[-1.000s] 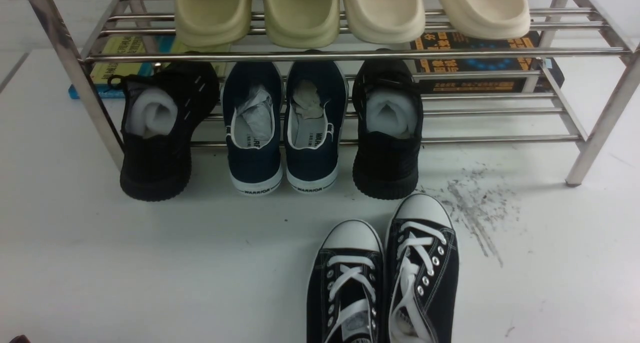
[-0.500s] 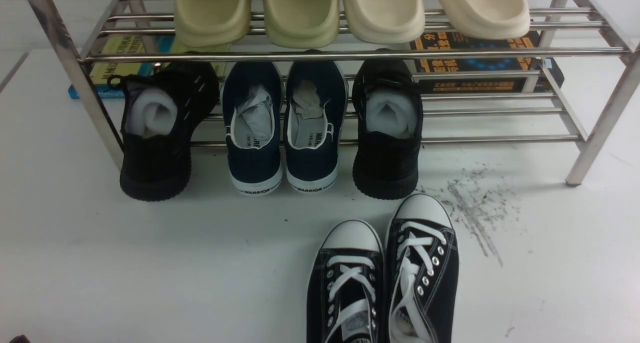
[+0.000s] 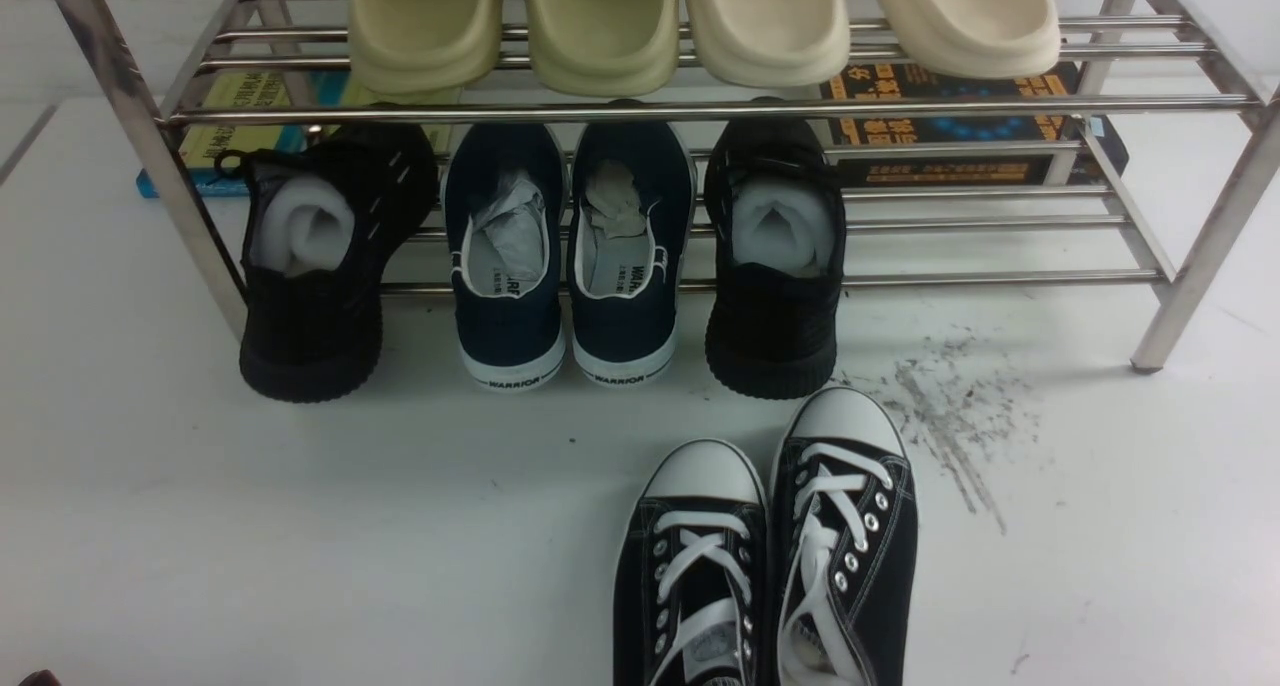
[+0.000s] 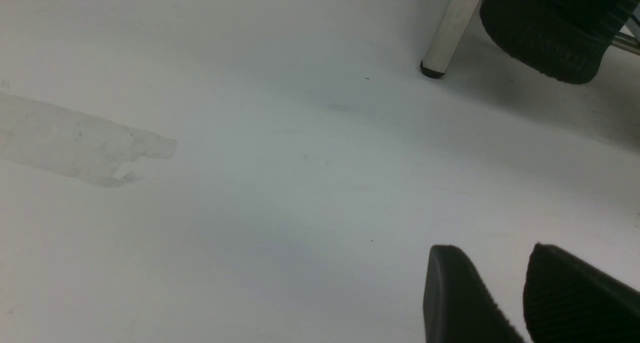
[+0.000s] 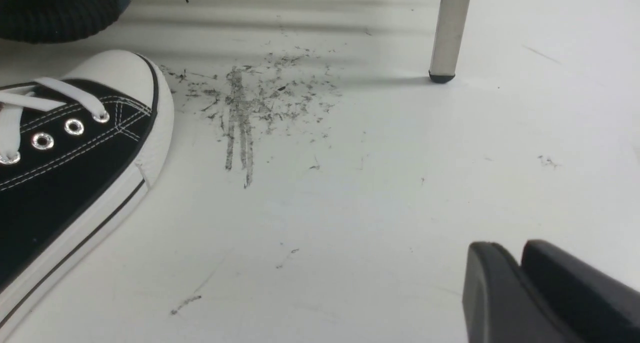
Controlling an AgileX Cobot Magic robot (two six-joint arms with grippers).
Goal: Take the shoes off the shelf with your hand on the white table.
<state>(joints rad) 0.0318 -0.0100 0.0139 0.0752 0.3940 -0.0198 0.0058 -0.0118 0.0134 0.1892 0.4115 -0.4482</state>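
Sneakers (image 3: 765, 556) sit on the worktop (image 3: 300, 526); black shoes (image 3: 772, 266) on the shelf (image 3: 1200, 236) crowd their 12 o'clock, scuffs (image 3: 950, 416) at 2. Right gripper (image 5: 520, 253) nearly clenched, empty; left gripper (image 4: 492, 263) released.

Bare white table (image 3: 250, 546) left of 2 sneakers (image 3: 765, 556).

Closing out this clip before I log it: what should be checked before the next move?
1. Both shoes off the shelf, resting on the white table: ok.
2. Shoes upright, side by side, toes toward the shelf: ok.
3. Right gripper empty and apart from the shoes: ok.
4. Right gripper open wide enough to count as released: cannot tell.
5. Left gripper empty, over bare table: ok.
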